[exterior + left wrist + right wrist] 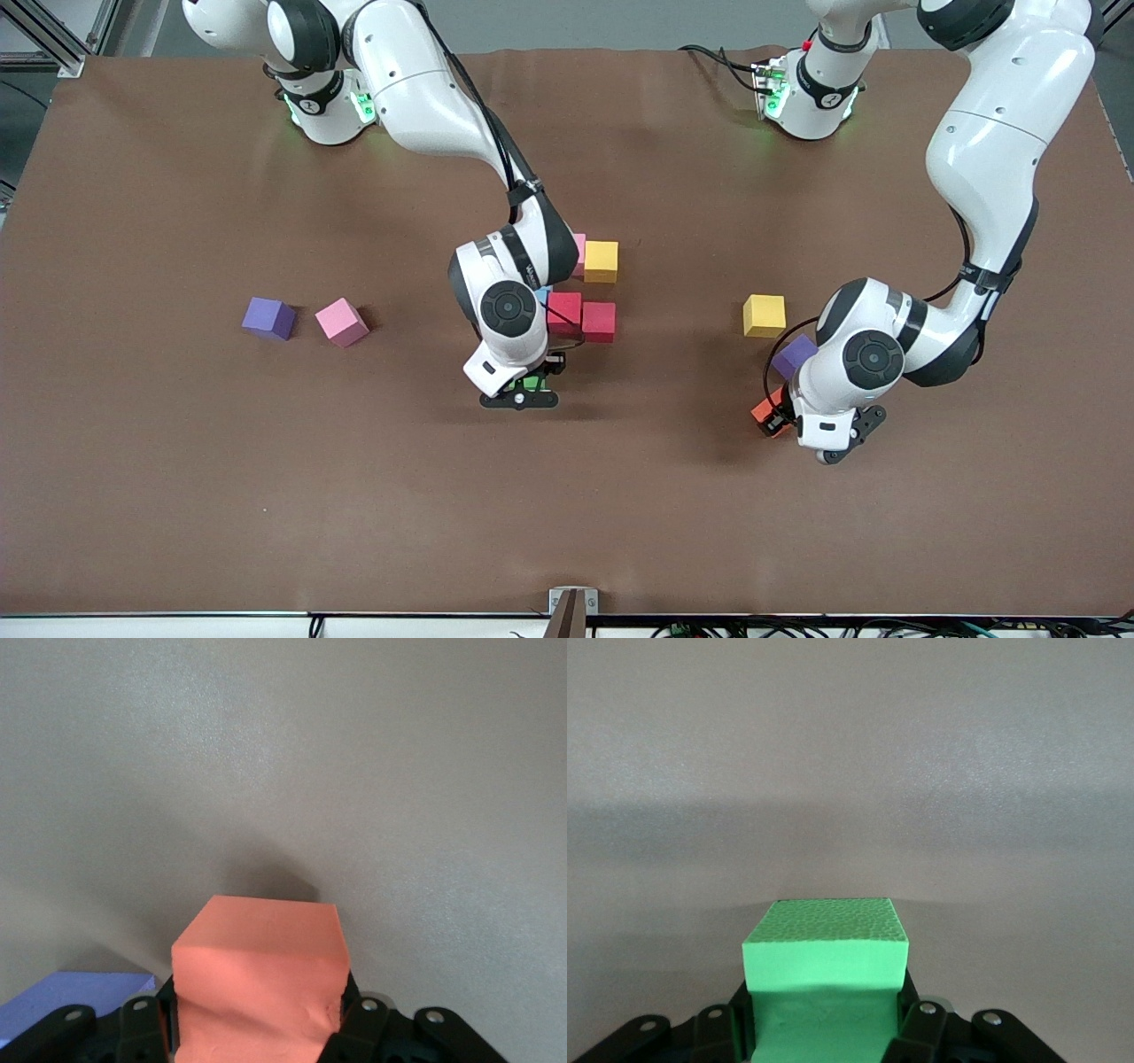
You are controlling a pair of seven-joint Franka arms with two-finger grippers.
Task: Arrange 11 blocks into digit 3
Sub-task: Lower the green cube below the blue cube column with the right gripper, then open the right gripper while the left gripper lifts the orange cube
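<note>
Between the right gripper's (824,1036) fingers (917,1028) sits the green block (824,961).

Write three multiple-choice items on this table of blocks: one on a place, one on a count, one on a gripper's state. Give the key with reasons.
1. Where does the pink block that lies apart from the cluster sit?
A. beside the purple block toward the right arm's end
B. on a yellow block
C. in a gripper

2. How many yellow blocks show in the front view?
A. none
B. two
C. four

3. What does the right gripper hold?
A. nothing
B. the green block
C. a red block

Key: 1 A, the two lie side by side on the table. 2 B, one in the cluster, one beside a purple block. 3 B, its fingers clamp the block in the right wrist view.
</note>
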